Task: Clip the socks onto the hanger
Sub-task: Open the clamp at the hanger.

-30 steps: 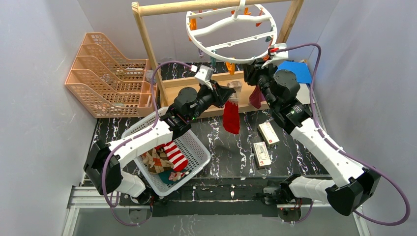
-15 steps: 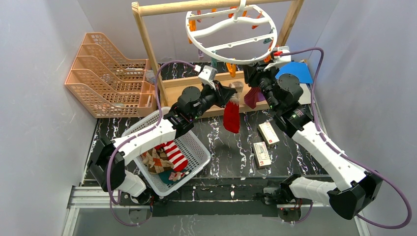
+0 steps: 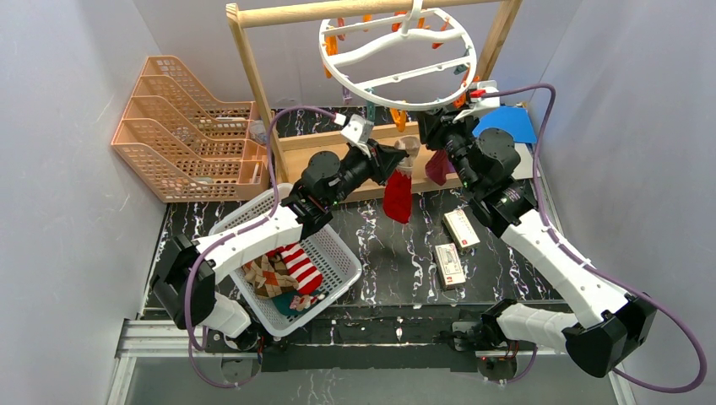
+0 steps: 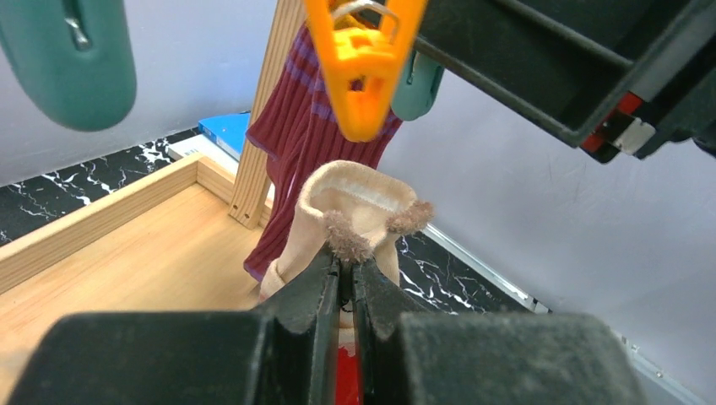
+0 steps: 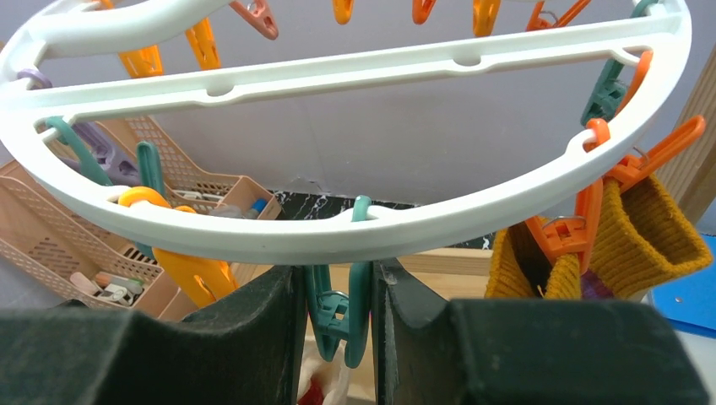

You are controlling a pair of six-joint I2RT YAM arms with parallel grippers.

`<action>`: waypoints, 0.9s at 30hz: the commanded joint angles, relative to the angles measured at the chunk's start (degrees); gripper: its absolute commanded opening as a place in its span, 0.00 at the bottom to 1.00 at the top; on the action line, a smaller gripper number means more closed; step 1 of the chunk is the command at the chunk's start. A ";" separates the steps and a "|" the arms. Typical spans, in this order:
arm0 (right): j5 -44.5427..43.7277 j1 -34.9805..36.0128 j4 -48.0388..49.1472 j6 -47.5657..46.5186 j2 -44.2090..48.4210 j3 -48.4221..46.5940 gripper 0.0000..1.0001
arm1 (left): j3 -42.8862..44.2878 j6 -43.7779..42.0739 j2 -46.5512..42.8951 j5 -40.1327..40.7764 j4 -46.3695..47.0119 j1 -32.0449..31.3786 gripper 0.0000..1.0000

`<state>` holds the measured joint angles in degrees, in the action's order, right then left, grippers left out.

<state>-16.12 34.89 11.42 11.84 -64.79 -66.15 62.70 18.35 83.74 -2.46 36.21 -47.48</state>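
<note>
The white ring hanger (image 3: 397, 46) hangs from the wooden rack; its rim fills the right wrist view (image 5: 338, 236). My left gripper (image 3: 395, 164) is shut on the cream cuff (image 4: 359, 202) of a red sock (image 3: 398, 196), held up just under the ring. An orange clip (image 4: 363, 67) dangles right above that cuff. My right gripper (image 5: 338, 337) is shut on a teal clip (image 5: 342, 308) under the ring's near rim, pressing its handles. A maroon sock (image 3: 439, 166) hangs clipped beside it, its mustard cuff (image 5: 629, 245) held by an orange clip.
A white basket (image 3: 338, 253) at the front left holds striped (image 3: 300, 266) and argyle (image 3: 270, 274) socks. Peach stacked trays (image 3: 181, 126) stand at the back left. Two small boxes (image 3: 461, 229) lie on the table to the right. The wooden rack post (image 3: 253, 76) stands behind.
My left gripper has turned a little with the red sock. My right gripper has shifted slightly at the ring's rim.
</note>
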 commanded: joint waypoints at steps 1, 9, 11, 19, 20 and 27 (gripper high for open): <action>0.77 -0.19 4.28 -0.06 1.94 1.31 0.01 | -2.70 -5.32 -2.18 -2.54 8.43 -0.24 0.00; 1.54 -0.24 5.54 0.46 2.47 1.99 0.01 | -2.69 -7.71 -1.53 -3.38 11.31 -0.29 0.00; 1.49 -0.18 5.62 0.47 2.51 2.06 0.01 | -2.41 -7.76 -1.45 -3.18 11.50 -0.26 0.00; 1.49 -0.21 6.30 0.69 2.58 2.51 0.01 | -1.20 -7.74 -0.53 -2.09 11.69 -0.26 0.00; 1.50 -0.23 6.33 0.73 2.49 2.52 0.01 | -1.04 -7.67 -0.39 -2.06 11.69 -0.27 0.00; 1.62 -0.23 6.53 0.71 2.45 2.69 0.01 | -0.45 -7.13 -0.16 -2.44 12.26 -0.27 0.00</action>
<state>-14.79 34.89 14.70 12.14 -63.68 -63.86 59.75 11.55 83.94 -5.23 45.52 -47.48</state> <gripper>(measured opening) 0.369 0.052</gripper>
